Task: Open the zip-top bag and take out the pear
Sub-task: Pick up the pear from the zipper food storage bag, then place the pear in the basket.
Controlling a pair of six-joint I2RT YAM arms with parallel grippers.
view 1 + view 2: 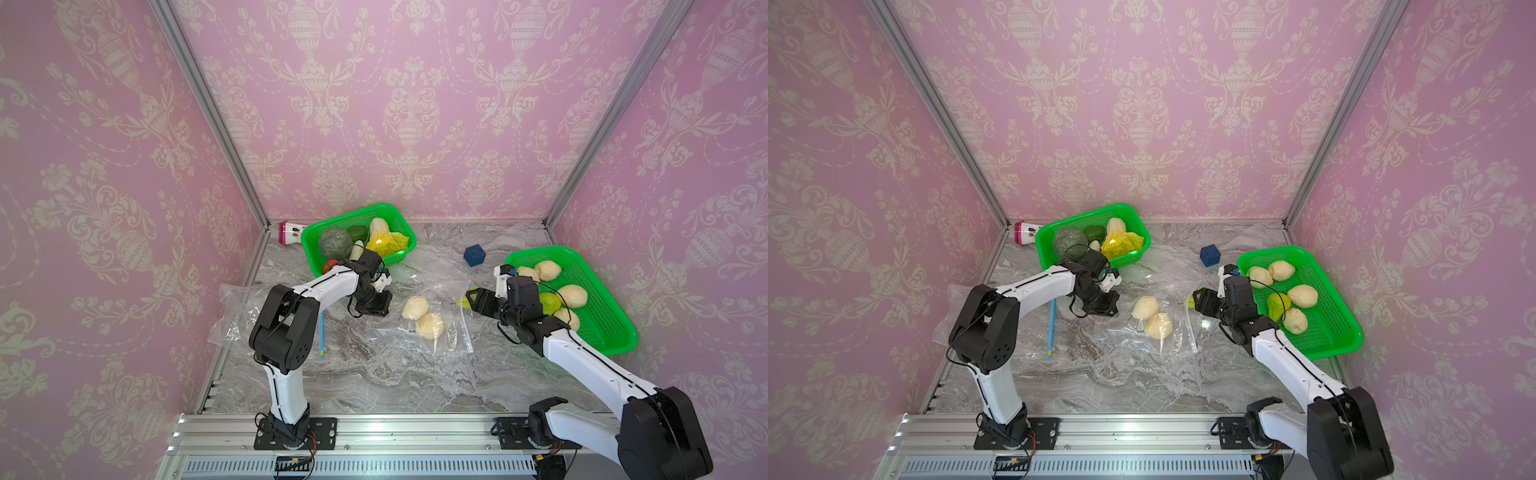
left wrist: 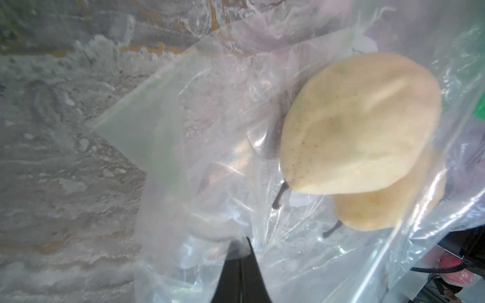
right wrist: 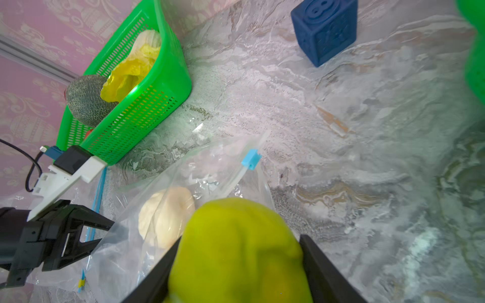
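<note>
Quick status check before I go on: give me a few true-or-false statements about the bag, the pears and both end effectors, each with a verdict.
1. The right end effector holds a green pear between its jaws. True.
2. The zip-top bag is empty. False: two pale pears lie inside it, seen through the film.
3. The left end effector is shut on the bag's film. True.
4. The blue cube sits inside a basket. False: it stands on the table, between the two green baskets.
</note>
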